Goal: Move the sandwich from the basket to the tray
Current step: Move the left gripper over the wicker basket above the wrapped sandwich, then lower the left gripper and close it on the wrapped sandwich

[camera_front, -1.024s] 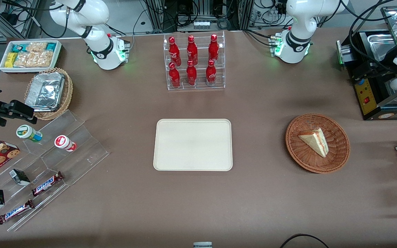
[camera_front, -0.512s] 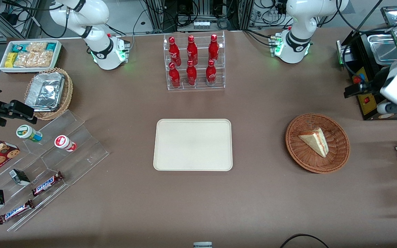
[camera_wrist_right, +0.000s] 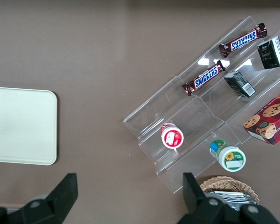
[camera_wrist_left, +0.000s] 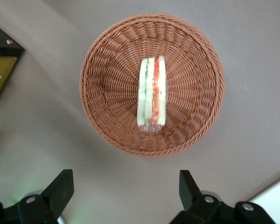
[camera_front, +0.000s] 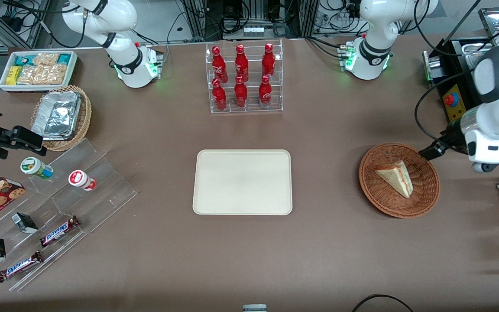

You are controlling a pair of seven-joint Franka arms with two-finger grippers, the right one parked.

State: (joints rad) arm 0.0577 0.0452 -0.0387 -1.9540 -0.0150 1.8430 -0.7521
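1. Front view: sandwich point(camera_front: 396, 177) lies in the basket point(camera_front: 422, 197), well apart from the tray point(camera_front: 242, 182).
2. Gripper point(camera_wrist_left: 126, 193) hovers above the basket, fingers point(camera_wrist_left: 60, 189) spread wide, holding nothing.

Even overhead light, soft shadows, sharp focus, some glare on the clear rack.
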